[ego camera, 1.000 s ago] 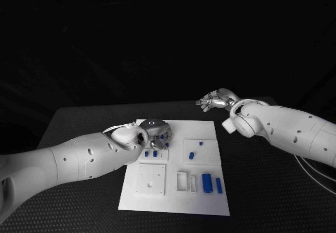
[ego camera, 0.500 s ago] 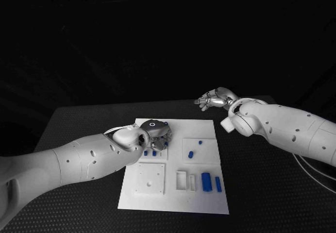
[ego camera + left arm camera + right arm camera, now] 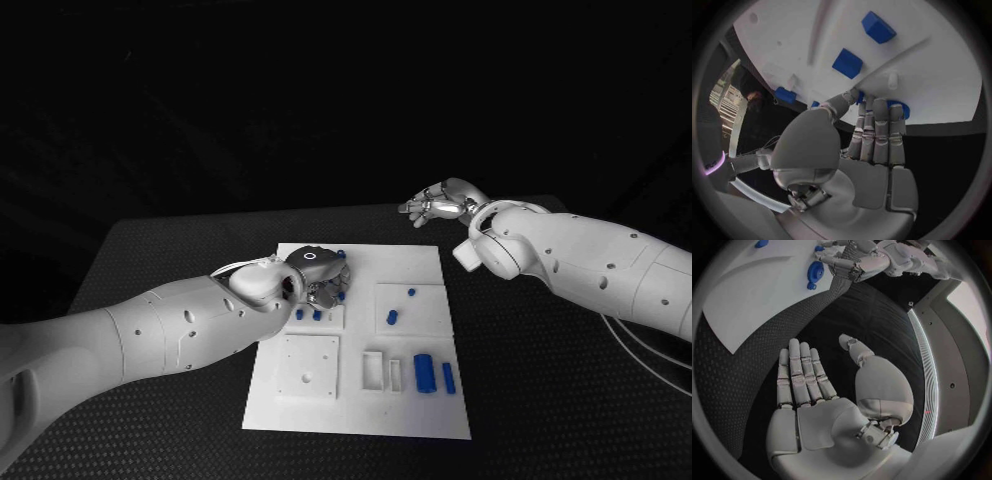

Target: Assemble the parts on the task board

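Observation:
The white task board (image 3: pixel 361 400) lies mid-table with blue parts on it: several small blocks (image 3: pixel 307 314) and pegs (image 3: pixel 392 319), and two long bars (image 3: pixel 424 372). My left hand (image 3: pixel 317 272) is over the board's far left corner. In the left wrist view its thumb and fingertips (image 3: pixel 874 107) close round a blue round part (image 3: pixel 901 109) at the board's edge, with blue blocks (image 3: pixel 847 63) beyond it. My right hand (image 3: pixel 437 209) hovers open and holds nothing past the board's far right corner. The right wrist view shows its flat palm (image 3: pixel 817 400) and the blue round part (image 3: pixel 814 274).
Black table (image 3: pixel 562 400) surrounds the board on all sides. Raised white fixtures stand on the board: a square plate (image 3: pixel 312 368) and a slotted holder (image 3: pixel 384 371). A cable (image 3: pixel 642 362) trails off my right arm at the table's right.
My left hand has shifted slightly toward the near left over the board's corner. My right hand has barely moved.

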You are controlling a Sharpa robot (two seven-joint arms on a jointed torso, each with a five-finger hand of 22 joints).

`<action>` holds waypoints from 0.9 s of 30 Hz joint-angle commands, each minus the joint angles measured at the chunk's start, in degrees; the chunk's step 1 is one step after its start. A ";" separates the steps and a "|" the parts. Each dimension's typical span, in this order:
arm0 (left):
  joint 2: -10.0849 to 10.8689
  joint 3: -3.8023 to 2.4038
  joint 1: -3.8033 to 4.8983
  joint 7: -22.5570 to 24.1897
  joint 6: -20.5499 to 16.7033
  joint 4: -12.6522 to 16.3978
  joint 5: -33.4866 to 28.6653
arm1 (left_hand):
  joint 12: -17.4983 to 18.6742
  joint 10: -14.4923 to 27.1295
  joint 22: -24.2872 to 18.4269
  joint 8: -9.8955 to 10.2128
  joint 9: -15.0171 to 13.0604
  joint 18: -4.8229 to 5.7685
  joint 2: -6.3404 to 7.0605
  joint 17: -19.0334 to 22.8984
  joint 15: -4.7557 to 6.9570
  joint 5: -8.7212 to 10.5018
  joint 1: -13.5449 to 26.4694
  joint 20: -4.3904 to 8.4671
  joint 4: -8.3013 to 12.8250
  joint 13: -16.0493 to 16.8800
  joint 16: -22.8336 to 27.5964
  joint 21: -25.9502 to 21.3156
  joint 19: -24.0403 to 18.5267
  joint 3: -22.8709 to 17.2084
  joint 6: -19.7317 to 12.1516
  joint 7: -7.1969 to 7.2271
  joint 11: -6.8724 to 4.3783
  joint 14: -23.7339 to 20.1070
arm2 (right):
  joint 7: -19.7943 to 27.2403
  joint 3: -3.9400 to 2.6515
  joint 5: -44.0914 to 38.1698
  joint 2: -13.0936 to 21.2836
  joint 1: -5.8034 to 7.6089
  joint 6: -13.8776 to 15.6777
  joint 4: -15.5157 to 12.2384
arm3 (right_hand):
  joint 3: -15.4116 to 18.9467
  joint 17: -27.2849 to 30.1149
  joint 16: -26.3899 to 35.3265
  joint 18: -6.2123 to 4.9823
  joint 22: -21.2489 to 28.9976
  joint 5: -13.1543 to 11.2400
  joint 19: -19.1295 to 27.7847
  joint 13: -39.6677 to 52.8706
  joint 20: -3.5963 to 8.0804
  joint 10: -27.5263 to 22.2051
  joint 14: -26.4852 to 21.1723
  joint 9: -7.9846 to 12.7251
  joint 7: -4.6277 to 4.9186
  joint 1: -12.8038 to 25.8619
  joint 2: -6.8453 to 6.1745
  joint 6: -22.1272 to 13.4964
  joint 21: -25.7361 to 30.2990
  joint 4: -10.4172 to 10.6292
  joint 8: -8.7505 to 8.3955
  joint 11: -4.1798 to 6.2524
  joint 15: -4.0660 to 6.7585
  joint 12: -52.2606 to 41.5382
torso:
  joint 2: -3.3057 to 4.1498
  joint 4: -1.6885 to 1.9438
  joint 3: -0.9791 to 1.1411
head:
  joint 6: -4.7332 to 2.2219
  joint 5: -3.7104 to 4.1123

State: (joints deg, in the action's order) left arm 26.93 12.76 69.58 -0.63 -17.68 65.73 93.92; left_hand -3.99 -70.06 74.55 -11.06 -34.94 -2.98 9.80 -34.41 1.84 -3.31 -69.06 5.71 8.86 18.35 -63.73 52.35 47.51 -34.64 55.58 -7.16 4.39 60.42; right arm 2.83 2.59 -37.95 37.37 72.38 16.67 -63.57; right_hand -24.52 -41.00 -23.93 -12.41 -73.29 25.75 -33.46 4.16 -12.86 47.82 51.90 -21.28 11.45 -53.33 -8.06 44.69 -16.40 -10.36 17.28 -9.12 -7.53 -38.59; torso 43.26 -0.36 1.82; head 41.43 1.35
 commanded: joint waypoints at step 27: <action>-0.82 0.06 -0.38 0.89 2.85 -0.19 -0.50 | -0.56 -3.05 0.92 -1.88 0.57 -1.24 -2.63 -0.81 1.02 -0.38 -1.77 2.34 1.67 -0.33 -1.72 0.72 1.22 -1.52 3.20 0.52 -0.99 1.77 | 0.60 -0.02 0.06 -0.15 -0.02 -0.40 -0.12 | -0.02 -0.09 0.29 -0.50 -0.11 0.17 -0.08 -0.07 -0.36 -0.30 -0.38 0.06 0.82 0.08 0.27 -0.34 0.33 -0.36 0.25 0.14 0.09 -0.28 | -0.02 -0.04 0.00 | 0.27 0.04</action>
State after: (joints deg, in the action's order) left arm 26.29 12.65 69.53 -0.52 -16.76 65.46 93.57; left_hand -4.38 -72.89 74.92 -12.72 -34.27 -3.86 7.56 -35.19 2.88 -3.60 -70.62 6.03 10.51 17.93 -65.26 52.79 48.44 -35.98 58.51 -6.54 3.40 61.88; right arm 2.83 2.58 -37.93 37.27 72.38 16.67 -63.61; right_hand -24.52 -41.00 -23.93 -12.40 -73.33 25.75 -33.46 4.18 -12.86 47.82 51.94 -21.28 11.45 -53.34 -8.06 44.69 -16.40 -10.36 17.28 -9.12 -7.49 -38.59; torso 43.25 -0.38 1.82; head 41.68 1.34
